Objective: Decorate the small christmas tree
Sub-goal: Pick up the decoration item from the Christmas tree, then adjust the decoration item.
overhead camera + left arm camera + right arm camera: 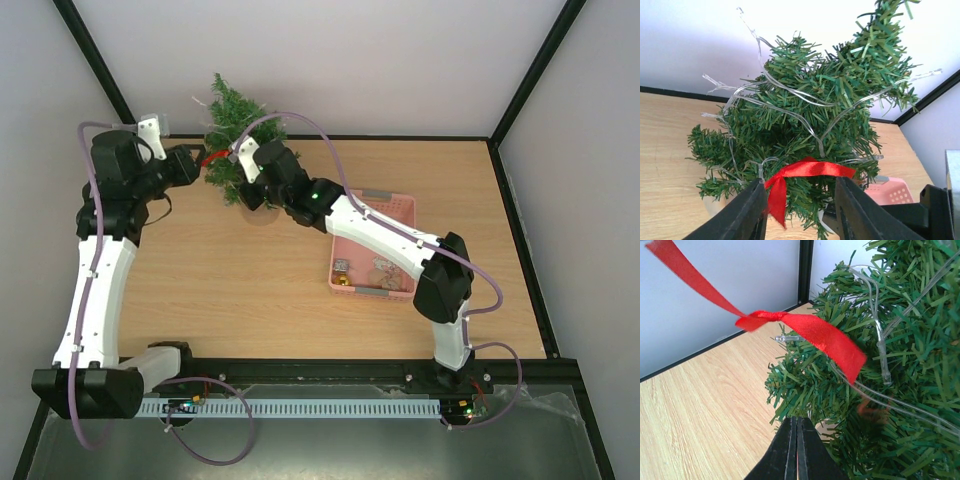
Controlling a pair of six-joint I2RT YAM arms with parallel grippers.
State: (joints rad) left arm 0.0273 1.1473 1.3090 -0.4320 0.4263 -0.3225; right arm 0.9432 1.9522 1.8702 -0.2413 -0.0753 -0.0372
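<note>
Reaching to the small christmas tree (235, 120), left tool (799, 185) parted around red ribbon (810, 168), right tool (796, 422) closed, empty.

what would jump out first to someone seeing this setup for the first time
The small christmas tree at the far edge of the table stands out first, dark green and wound with a clear light string. A bright red ribbon lies across its lower branches, just beyond the open left tool. A pink basket sits to the tree's right, partly under the right arm.
</note>
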